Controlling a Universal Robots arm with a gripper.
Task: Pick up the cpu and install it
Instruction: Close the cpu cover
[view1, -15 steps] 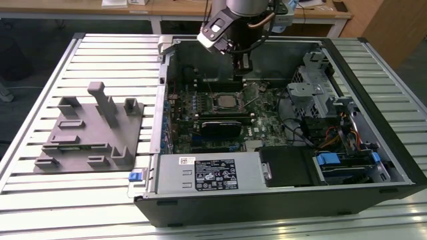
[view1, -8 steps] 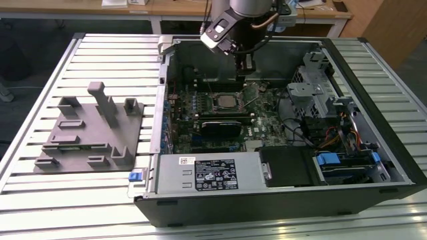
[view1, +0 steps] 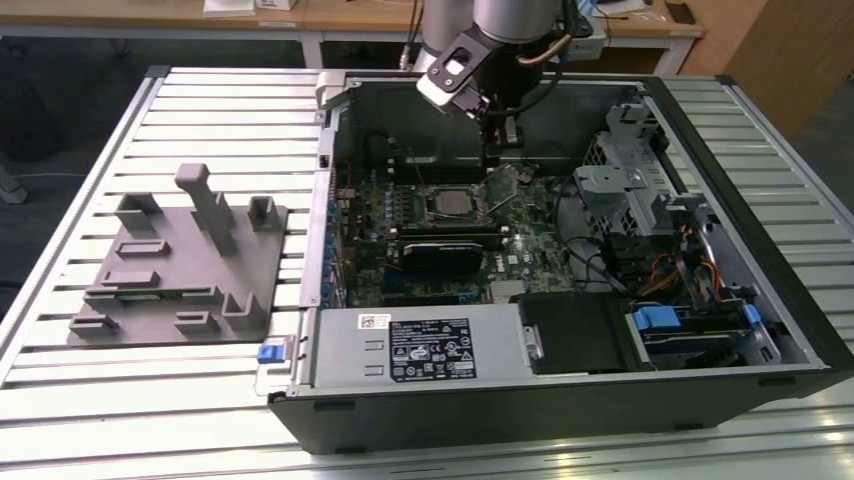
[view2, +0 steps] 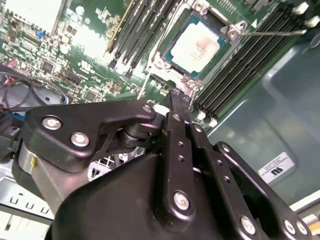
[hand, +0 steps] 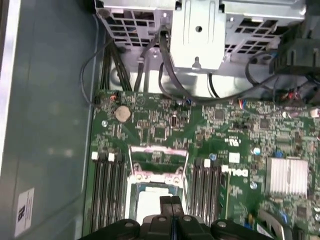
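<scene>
Cpu (view2: 200, 47) lying flat, pale silver top up, seated inside the metal-framed socket (hand: 156, 176) on the green motherboard (view1: 541, 250). Rows of black memory slots (view2: 235, 70) flanking the socket on both sides. Jaws pressed together, gripping nothing, tips hanging just beside one edge of the socket and off the cpu. Not touching the board. Arm (view1: 514, 20) reaching down from above into the open computer case (view1: 534, 410), just to the exterior view's right of the socket. Grey tray (view1: 160, 290) resting on the slatted desk (view1: 134, 400), to the exterior view's left of the case, well apart from the cpu.
</scene>
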